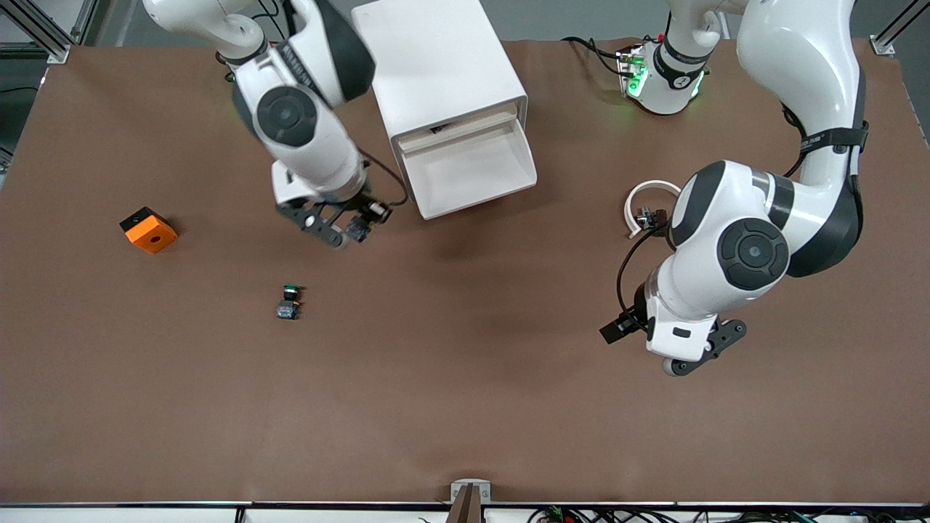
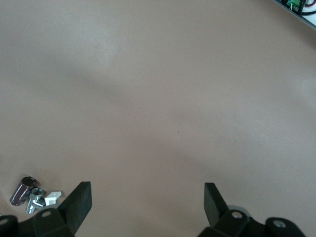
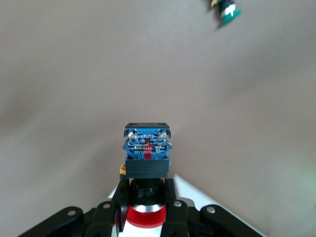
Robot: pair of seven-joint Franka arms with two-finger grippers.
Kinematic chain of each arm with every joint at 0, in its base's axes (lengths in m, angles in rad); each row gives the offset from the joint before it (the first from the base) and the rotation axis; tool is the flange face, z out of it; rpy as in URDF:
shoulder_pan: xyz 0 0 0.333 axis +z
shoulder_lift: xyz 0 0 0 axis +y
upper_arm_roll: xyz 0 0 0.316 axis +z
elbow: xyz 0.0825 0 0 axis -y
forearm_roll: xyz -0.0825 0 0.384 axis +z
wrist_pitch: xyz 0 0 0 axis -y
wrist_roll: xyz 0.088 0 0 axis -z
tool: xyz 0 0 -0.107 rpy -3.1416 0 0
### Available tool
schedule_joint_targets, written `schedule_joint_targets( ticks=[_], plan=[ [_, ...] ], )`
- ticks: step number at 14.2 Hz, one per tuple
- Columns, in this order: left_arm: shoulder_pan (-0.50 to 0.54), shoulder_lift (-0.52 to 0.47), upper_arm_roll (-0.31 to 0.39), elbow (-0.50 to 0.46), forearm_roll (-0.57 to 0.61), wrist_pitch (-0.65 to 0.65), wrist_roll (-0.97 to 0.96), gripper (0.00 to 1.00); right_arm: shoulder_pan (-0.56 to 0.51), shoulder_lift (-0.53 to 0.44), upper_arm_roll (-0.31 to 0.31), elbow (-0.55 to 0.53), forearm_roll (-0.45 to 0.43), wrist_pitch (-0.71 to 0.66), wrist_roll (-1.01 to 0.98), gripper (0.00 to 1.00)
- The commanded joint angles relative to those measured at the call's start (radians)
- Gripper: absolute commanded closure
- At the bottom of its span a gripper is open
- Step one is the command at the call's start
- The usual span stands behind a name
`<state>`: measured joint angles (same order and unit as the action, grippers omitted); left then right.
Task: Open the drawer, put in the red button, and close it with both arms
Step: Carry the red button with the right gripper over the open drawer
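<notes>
The drawer [image 1: 476, 171] stands pulled out of the white cabinet [image 1: 436, 58], its white tray bare. My right gripper [image 1: 352, 226] hangs over the table beside the open drawer, toward the right arm's end. It is shut on the red button [image 1: 358, 229]. In the right wrist view the gripper [image 3: 146, 197] pinches the button's black neck, with the red cap [image 3: 145, 216] toward the wrist and the blue-grey body [image 3: 146, 148] pointing out. My left gripper [image 1: 699, 357] is open and empty over bare table [image 2: 147, 197] at the left arm's end.
A green-capped button [image 1: 289, 301] lies on the table nearer the front camera than the right gripper; it also shows in the right wrist view [image 3: 227, 11]. An orange block [image 1: 148, 229] sits toward the right arm's end. A white ring [image 1: 647, 203] lies by the left arm.
</notes>
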<state>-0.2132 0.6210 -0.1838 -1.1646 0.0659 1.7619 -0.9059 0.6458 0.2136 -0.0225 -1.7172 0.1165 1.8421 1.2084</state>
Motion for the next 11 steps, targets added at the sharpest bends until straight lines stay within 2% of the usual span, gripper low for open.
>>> schedule_joint_targets(
  ticks=[1, 4, 11],
  plan=[
    [0.023, -0.029, -0.008, -0.033, 0.02, 0.01, 0.018, 0.0, 0.113, 0.0, -0.013, 0.047, 0.009, -0.031, 0.219, 1.0],
    [0.021, -0.029, -0.008, -0.035, 0.021, 0.01, 0.018, 0.0, 0.207, 0.001, -0.014, 0.044, 0.002, -0.012, 0.353, 1.0],
    [0.017, -0.021, -0.008, -0.041, 0.023, 0.025, 0.018, 0.0, 0.293, 0.035, -0.014, 0.027, -0.001, 0.124, 0.419, 1.0]
  ],
)
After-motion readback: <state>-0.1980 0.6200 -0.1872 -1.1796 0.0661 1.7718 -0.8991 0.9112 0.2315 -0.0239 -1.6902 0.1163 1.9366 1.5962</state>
